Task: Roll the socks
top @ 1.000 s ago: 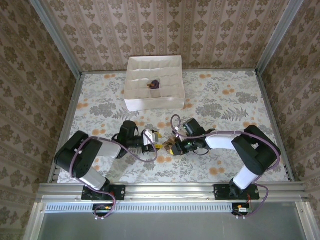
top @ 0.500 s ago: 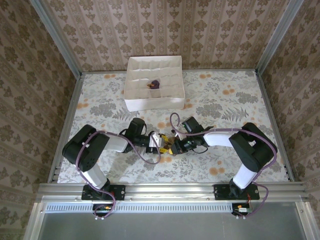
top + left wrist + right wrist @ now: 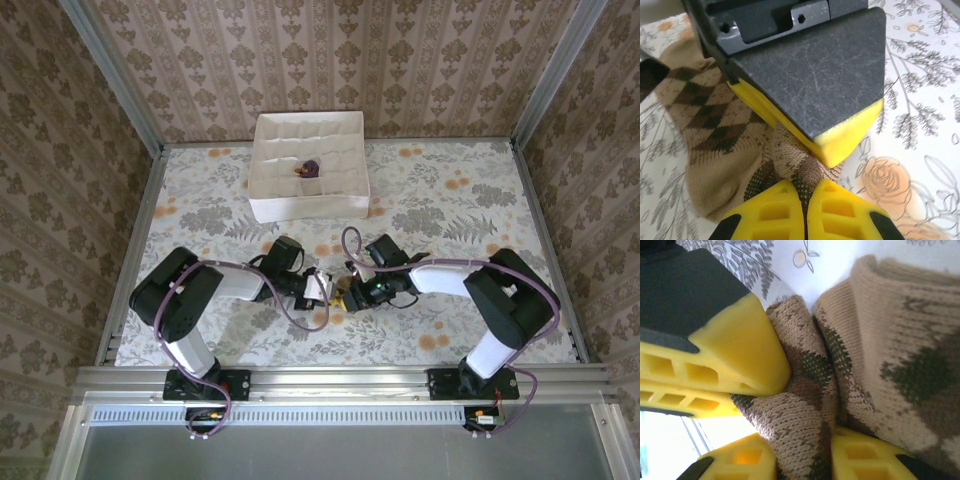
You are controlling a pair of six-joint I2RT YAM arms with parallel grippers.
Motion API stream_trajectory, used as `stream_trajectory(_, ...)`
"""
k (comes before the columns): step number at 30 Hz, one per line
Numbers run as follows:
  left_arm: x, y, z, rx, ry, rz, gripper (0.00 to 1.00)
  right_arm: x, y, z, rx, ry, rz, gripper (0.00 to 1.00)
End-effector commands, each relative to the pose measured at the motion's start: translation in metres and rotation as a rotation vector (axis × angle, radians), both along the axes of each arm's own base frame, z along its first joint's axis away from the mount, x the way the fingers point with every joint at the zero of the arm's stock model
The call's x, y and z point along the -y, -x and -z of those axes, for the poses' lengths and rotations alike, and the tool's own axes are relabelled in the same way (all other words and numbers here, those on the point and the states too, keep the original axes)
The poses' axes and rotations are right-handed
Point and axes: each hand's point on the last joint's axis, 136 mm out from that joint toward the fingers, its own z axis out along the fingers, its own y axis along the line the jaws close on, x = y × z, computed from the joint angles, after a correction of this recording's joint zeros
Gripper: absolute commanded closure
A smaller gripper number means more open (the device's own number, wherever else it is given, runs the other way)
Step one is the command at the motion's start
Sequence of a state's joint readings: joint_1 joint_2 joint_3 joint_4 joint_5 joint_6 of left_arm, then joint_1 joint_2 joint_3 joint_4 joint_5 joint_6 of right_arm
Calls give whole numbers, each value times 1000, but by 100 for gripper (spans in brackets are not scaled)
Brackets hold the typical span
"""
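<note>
The checked sock is laid on the worktop, midway along its near edge, pinched by the left tool. The right tool has the sock between its fingers, but whether its grip is holding or opening cannot be told.

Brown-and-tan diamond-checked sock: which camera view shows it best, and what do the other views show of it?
Left wrist: the brown-and-tan diamond-checked fabric sock shows its broadest stretch here, lying flat with the diamond pattern clear. Right wrist gives a close-up of folded knit; top external gives a tiny brown scrap.
</note>
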State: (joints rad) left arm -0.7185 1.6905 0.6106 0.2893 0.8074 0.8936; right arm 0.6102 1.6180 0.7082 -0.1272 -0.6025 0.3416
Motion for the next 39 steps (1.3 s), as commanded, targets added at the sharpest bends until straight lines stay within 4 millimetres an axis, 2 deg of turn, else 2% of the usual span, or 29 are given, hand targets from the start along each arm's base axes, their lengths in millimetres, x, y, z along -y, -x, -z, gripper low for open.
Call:
stream_trajectory(1, -18, 17, 24, -65, -169, -45, 100, 30, 10, -7, -16, 104, 91, 63)
stream_trajectory(5, -21, 28, 24, -93, -211, -72, 100, 58, 0, -22, 44, 155, 212, 54)
stream_trajectory(8, -26, 32, 28, -94, -259, -117, 100, 78, -6, -16, 35, 204, 297, 54)
stream_trajectory(10, -28, 37, 28, -103, -275, -127, 100, 84, -9, -10, 25, 225, 328, 55)
stream_trajectory(12, -28, 44, 27, -106, -292, -126, 100, 81, -16, -7, 27, 221, 326, 59)
stream_trajectory(13, -28, 47, 26, -113, -295, -124, 100, 78, -20, 0, 8, 234, 317, 62)
stream_trajectory(17, -25, 57, 20, -146, -307, -114, 100, 55, -48, 4, 2, 205, 269, 75)
stream_trajectory(20, -19, 56, 13, -206, -331, -128, 100, 39, -69, 9, 2, 194, 226, 84)
stream_trajectory(25, -13, 47, 8, -384, -377, -168, 100, 32, -88, 10, 28, 206, 162, 83)
stream_trajectory(29, -11, 34, 7, -503, -379, -232, 100, 39, -81, -8, 101, 173, 156, 73)
stream_trajectory(34, -10, 19, 8, -655, -405, -302, 100, 54, -44, -27, 208, 84, 187, 67)
stream_trajectory(39, -8, 14, 11, -730, -428, -313, 100, 43, -8, -42, 308, 28, 123, 59)
